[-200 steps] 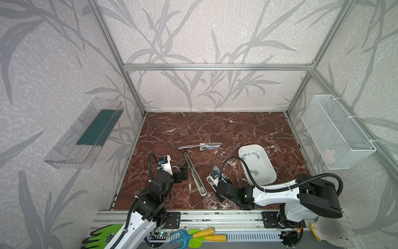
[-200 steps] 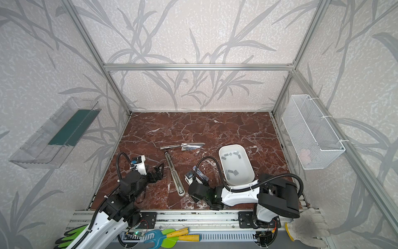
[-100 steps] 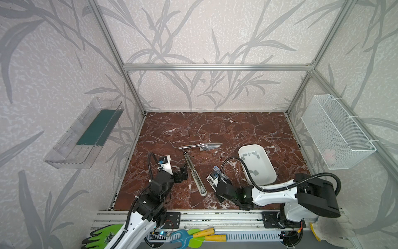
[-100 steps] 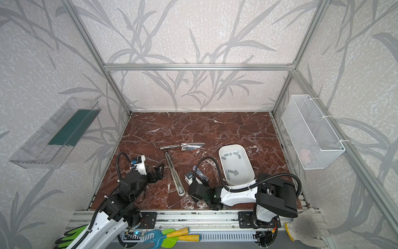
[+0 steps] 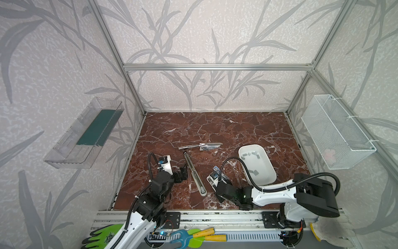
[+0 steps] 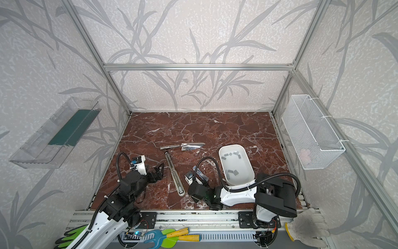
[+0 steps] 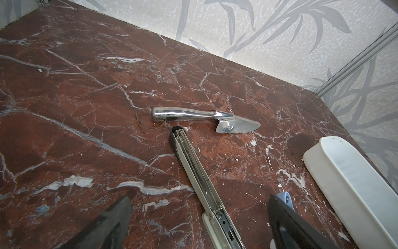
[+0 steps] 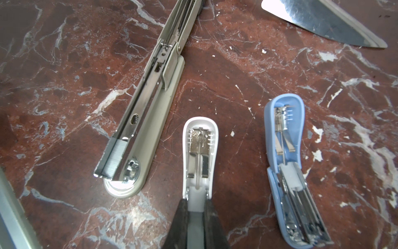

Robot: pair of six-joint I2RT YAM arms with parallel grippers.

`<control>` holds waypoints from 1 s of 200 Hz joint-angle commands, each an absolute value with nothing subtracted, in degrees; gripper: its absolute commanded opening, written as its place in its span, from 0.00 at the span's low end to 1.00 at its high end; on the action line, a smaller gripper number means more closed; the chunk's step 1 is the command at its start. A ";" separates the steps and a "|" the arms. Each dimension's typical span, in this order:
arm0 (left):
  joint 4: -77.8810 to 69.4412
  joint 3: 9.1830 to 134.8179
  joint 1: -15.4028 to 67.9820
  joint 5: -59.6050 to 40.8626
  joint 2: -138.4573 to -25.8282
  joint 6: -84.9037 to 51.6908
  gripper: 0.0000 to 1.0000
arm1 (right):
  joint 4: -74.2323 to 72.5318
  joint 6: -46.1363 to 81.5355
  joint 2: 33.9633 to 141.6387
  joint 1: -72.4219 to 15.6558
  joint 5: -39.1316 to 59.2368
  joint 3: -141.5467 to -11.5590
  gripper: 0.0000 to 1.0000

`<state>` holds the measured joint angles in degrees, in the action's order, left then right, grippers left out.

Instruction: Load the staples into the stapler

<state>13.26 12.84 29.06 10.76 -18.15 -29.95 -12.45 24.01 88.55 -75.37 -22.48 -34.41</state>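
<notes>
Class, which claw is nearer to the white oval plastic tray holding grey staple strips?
Right. The right claw, shut on the small white stapler, sits close beside the white tray. The open left claw hangs farther off, with the long grey stapler lying between it and the tray.

The red-brown marble tabletop [image 5: 215, 129] in front of me carries five things. A long grey stapler [image 5: 194, 174] lies opened flat a little left of the middle, running from near to far. Just beyond its far end a shiny metal server [image 5: 200, 146] lies crosswise. On my right sits a white tub [image 5: 257, 165]. Between them, near me, lie a small white stapler [image 8: 200, 155] and, just right of it, a small blue stapler [image 8: 286, 151], both opened.
</notes>
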 commanded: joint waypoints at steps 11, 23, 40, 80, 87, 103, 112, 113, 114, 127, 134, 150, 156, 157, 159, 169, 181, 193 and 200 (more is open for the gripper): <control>12.57 12.41 28.92 11.10 -18.28 -29.66 0.99 | -12.02 24.78 88.43 -75.30 -23.04 -33.66 0.00; 12.61 12.43 28.92 11.15 -18.35 -29.70 0.99 | -11.46 25.05 88.08 -75.32 -22.73 -33.62 0.00; 12.57 12.46 28.91 11.15 -18.30 -29.70 0.99 | -11.34 25.49 87.73 -75.36 -22.02 -33.42 0.01; 12.63 12.47 28.85 11.24 -18.32 -29.63 0.99 | -10.72 26.45 87.65 -75.44 -21.47 -33.03 0.05; 12.63 12.45 28.91 11.23 -18.28 -29.69 0.99 | -10.49 26.61 87.51 -75.50 -21.62 -33.00 0.05; 12.66 12.48 28.91 11.21 -18.33 -29.70 0.99 | -9.88 26.80 86.85 -75.54 -21.72 -32.87 0.10; 12.66 12.47 28.92 11.19 -18.34 -29.63 0.99 | -9.61 26.89 86.25 -75.60 -21.92 -32.65 0.14; 12.66 12.43 28.92 11.22 -18.36 -29.67 0.99 | -9.64 26.89 86.19 -75.59 -21.99 -32.58 0.14; 12.66 12.45 28.87 11.24 -18.36 -29.64 0.99 | -9.57 26.89 86.12 -75.63 -22.02 -32.60 0.15; 12.66 12.40 28.91 11.19 -18.31 -29.67 0.99 | -9.17 27.07 85.03 -75.67 -22.33 -32.27 0.20; 12.65 12.40 28.88 11.25 -18.31 -29.66 0.99 | -8.98 27.08 84.32 -75.62 -22.56 -32.13 0.22; 12.66 12.39 28.91 11.20 -18.35 -29.69 0.99 | -8.90 26.74 82.87 -75.65 -23.02 -31.98 0.30; 12.66 12.45 28.85 11.20 -18.29 -29.66 0.99 | -8.79 26.36 82.40 -75.67 -23.14 -32.14 0.33; 12.66 12.46 28.88 11.14 -18.33 -29.68 0.99 | -8.75 26.32 82.33 -75.63 -23.17 -32.15 0.33; 12.66 12.43 28.91 11.09 -18.29 -29.64 0.99 | -8.76 26.16 82.17 -75.62 -23.26 -32.23 0.34; 12.67 12.47 28.90 11.16 -18.31 -29.71 0.99 | -8.53 25.48 81.68 -75.67 -23.57 -32.72 0.37; 12.66 12.48 28.92 10.98 -18.33 -29.68 0.99 | -8.58 24.88 81.39 -75.62 -24.10 -33.25 0.39; 12.66 12.43 28.87 11.06 -18.35 -29.63 0.99 | -8.73 24.36 81.62 -75.45 -24.39 -33.93 0.39; 12.65 12.39 28.87 11.09 -18.33 -29.69 0.99 | -8.72 24.26 82.05 -75.24 -24.60 -34.36 0.39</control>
<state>13.26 12.84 29.06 10.76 -18.17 -29.95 -9.69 25.47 82.54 -75.37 -22.57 -32.62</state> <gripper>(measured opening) 0.991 0.386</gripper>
